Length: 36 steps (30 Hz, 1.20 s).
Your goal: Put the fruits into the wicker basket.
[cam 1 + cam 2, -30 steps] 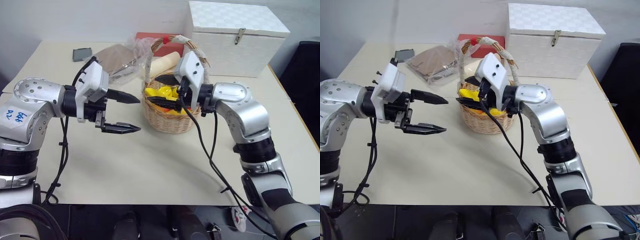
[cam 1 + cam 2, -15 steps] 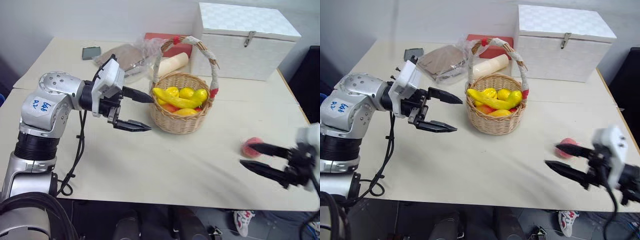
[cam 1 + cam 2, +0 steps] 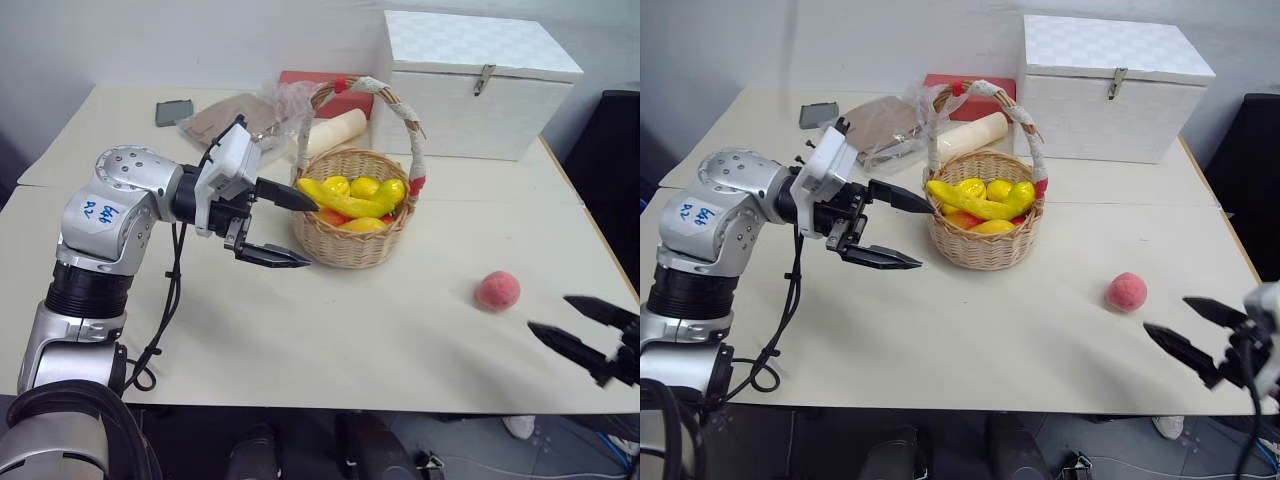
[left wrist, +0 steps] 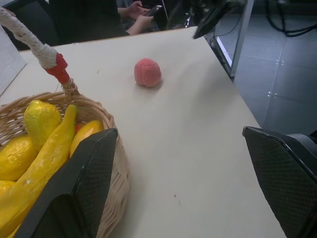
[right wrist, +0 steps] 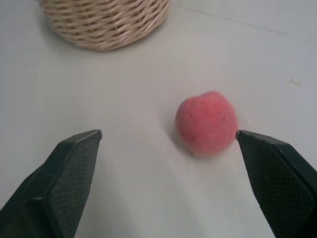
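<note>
Peach [image 5: 206, 122], pinkish-red, fuzzy and round, lies on the table [image 3: 350, 320] apart from the wicker basket [image 3: 352, 238]; both the right gripper [image 3: 583, 327] and left gripper [image 3: 292, 228] stand spread, empty.

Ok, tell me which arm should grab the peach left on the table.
The right. Its open hand already faces the peach close by, while the left hand hovers open beside the wicker basket, across the table.

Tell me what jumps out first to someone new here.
The round tan woven wicker basket, mid-table, heaped with yellow toy fruits. A lone pinkish-red peach sits on the bare table off to its right, the open right gripper just short of it.
</note>
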{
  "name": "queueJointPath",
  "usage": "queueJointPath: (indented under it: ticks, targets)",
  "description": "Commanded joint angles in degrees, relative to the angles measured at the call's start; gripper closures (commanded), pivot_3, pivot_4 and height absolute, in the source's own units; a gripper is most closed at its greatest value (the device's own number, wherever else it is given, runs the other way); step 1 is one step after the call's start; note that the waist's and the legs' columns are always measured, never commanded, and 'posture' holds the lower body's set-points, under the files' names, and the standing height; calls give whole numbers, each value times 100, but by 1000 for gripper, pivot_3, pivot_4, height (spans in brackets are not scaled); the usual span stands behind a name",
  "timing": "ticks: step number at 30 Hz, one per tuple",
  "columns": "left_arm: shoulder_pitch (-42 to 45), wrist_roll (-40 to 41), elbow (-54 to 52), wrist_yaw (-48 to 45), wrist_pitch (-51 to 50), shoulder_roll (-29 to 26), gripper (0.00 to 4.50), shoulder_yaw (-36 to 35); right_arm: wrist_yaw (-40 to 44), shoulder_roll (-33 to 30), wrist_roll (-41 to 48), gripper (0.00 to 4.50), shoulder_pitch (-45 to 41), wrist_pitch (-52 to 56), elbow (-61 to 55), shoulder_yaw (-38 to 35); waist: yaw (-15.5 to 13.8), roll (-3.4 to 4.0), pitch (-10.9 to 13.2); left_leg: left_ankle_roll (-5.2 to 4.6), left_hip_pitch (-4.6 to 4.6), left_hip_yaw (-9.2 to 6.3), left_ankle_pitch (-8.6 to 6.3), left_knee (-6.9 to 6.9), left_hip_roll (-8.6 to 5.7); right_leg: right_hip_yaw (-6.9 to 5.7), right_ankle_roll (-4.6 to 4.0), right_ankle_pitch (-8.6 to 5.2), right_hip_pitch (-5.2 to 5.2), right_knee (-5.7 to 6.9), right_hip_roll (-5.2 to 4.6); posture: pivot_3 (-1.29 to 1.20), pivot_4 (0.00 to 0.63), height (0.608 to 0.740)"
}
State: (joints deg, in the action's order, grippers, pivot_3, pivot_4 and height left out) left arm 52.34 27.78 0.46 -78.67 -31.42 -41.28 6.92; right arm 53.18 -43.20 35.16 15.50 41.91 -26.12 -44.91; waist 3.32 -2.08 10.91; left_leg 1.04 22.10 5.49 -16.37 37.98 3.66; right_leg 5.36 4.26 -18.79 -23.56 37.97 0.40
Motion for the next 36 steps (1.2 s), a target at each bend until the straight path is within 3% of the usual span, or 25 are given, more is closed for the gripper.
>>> queueJointPath:
  ticks: [1,5,17,20,24,29,33,36]
  targets:
    - [116,107,-299,76,-90,-23,274,-145,-757,113,-513,27,-655,-493,529,603,-10,1,1,2,0,-1,-1,0,2,0,0,0,0,-2,0,0,150,740]
    - [86,157,-462,150,-209,-45,274,-193,-1136,223,-632,27,-1202,-488,986,1102,-23,2,1,3,10,4,0,-1,-1,4,0,0,-10,-2,-3,0,150,740]
    - [72,249,-739,329,-431,-76,274,-290,-1629,493,-1024,27,-1746,-708,2087,2095,-9,4,1,4,7,8,0,1,1,6,0,-1,-9,0,-2,0,150,740]
    - [82,237,-729,345,-425,-90,274,-300,-1663,605,-848,561,-1906,-794,2083,1980,-8,5,0,6,6,11,1,0,2,7,0,-1,-11,3,0,0,150,740]
    - [73,191,-660,401,-394,-121,274,-332,-1342,610,-513,1714,-1730,-902,1547,1947,-16,6,1,6,6,11,1,0,2,7,0,-1,-11,3,1,0,150,740]
    - [-40,159,-587,461,-379,-174,274,-389,-909,507,695,1899,-1701,-429,21,2079,3,8,1,7,7,10,1,0,3,6,0,0,-10,2,1,0,150,740]
    - [-42,76,-392,515,-289,-265,274,-462,-1558,627,794,1899,-2939,167,-529,3080,87,7,1,9,-5,11,2,2,4,17,2,3,-9,16,3,0,150,740]
    - [-40,73,-367,528,-255,-327,274,-489,-2195,1008,-30,1899,-4276,259,-135,4167,148,7,1,9,-1,2,2,2,4,10,-3,5,-13,16,1,0,150,740]
